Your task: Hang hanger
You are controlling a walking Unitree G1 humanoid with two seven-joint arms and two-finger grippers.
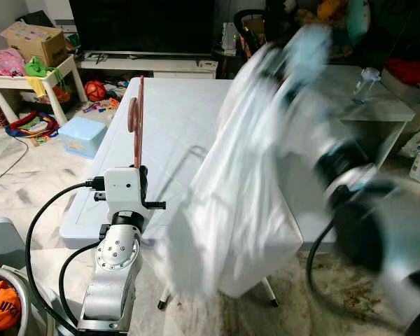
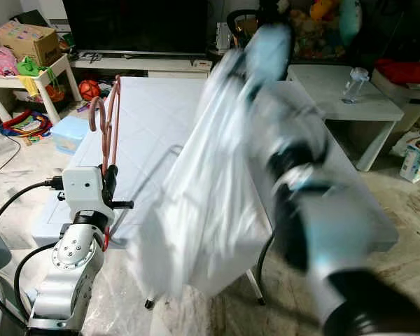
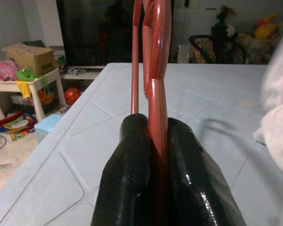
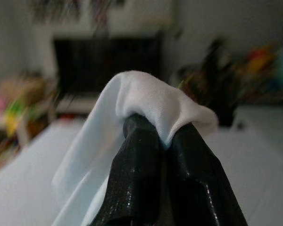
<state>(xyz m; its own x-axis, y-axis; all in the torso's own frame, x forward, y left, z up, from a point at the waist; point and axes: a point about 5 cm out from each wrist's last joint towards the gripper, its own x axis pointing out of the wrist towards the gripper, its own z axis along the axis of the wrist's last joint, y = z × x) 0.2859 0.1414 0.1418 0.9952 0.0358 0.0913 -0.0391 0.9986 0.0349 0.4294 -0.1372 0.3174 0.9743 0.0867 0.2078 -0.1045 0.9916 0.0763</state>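
Left end effector [image 3: 153, 141] clamped on the red hanger [image 1: 136, 119], upright above the pale counter [image 1: 175, 119], while right end effector [image 4: 162, 136] pinches the white garment [image 1: 231, 189], blurred, just beside it.

I see the red-brown hanger [image 1: 136, 119] standing upright, edge-on, over the near-left part of the pale blue table [image 1: 175, 119], its lower end pinched in the left gripper [image 3: 153, 141]. White garment [image 1: 231, 189] hangs to its right, blurred, top fold clamped in the right gripper [image 4: 162, 129].
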